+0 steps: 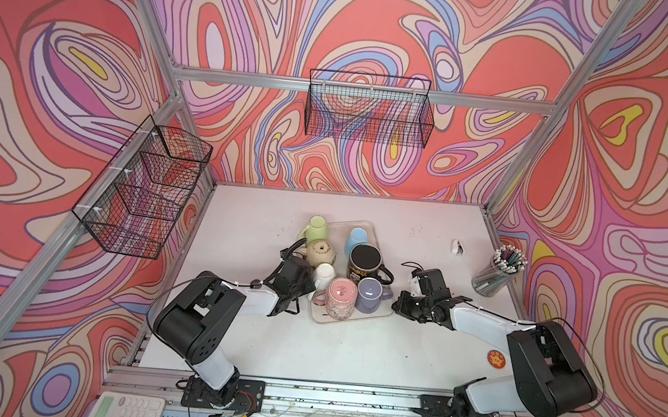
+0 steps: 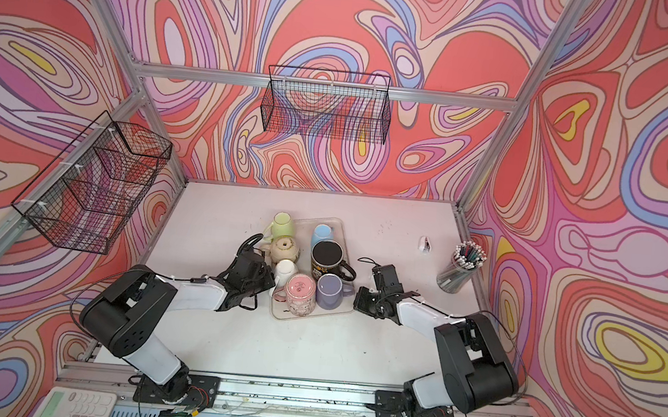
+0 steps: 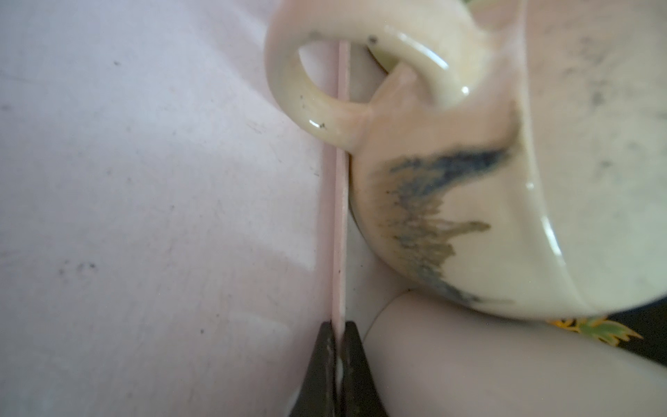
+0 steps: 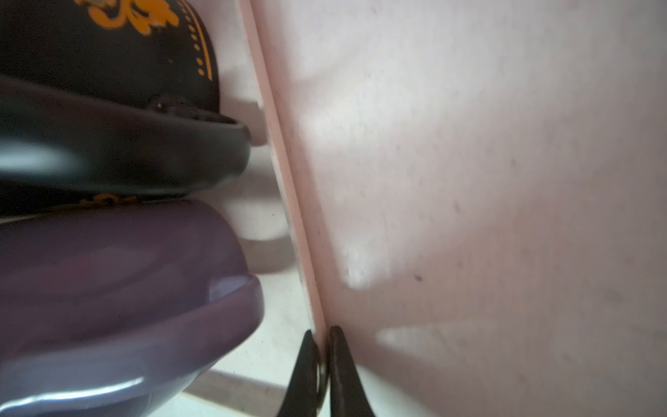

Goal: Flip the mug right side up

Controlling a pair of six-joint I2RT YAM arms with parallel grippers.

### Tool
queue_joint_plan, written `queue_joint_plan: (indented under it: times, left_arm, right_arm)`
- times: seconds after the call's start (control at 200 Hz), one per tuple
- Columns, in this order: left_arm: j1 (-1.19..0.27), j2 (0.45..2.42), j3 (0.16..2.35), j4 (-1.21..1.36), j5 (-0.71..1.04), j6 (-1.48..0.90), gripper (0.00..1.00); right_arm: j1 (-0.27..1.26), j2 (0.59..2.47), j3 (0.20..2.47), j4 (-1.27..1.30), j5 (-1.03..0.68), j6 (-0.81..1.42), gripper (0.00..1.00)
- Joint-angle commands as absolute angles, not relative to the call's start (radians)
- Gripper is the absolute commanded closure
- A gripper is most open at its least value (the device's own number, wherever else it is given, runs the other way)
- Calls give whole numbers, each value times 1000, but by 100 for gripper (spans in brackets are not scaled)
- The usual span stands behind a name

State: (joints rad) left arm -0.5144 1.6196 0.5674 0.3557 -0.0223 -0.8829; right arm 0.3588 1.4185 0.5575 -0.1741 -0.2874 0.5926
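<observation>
A clear tray (image 1: 354, 322) in mid-table holds several mugs. A pink mug (image 1: 341, 298) stands at its front with its base facing up. Beside it are a purple mug (image 1: 370, 294), a black mug (image 1: 365, 260), a white mug (image 1: 323, 275), a cream mug (image 1: 322, 252) and a light blue mug (image 1: 357, 239). A green mug (image 1: 315, 228) leans at the tray's far left corner. My left gripper (image 3: 339, 361) is shut on the tray's left rim (image 3: 341, 216), next to the cream mug (image 3: 451, 198). The right gripper (image 4: 321, 361) is shut on the right rim (image 4: 288, 180), beside the purple mug (image 4: 108, 289).
A clear cup of pens (image 1: 497, 271) stands at the table's right edge, with a small white object (image 1: 458, 246) behind it. An orange sticker (image 1: 496, 357) lies near the right arm. Wire baskets hang on the back wall (image 1: 369, 108) and the left wall (image 1: 146, 187).
</observation>
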Motion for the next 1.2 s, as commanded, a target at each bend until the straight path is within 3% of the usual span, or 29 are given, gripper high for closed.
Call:
queue_joint_plan:
  times: [0.0,0.29,0.566,1.017,1.097,1.192]
  left_arm:
    - [-577,1631,486,253,137,-905,100]
    - [-624,1611,438,263,138,-904,100]
    - [-630,1603,388,277,144,-902,100]
    - [-630,1583,423,222,126,-888,100]
    - [-630,1566,426,208,113,-887,100]
    - [-630,1540,429,189,91,-891,100]
  right_arm:
    - [405,1340,536,-253,-282,707,100]
    - [499,1178,442,-308,-202,836,100]
    - [627,1150,420,-335,-135,921,100]
    - [637,1145,488,-433,-38,868,100]
    - [637,1158,504,-450,-22,854,87]
    - [636,1160,520,-461,-7,843,79]
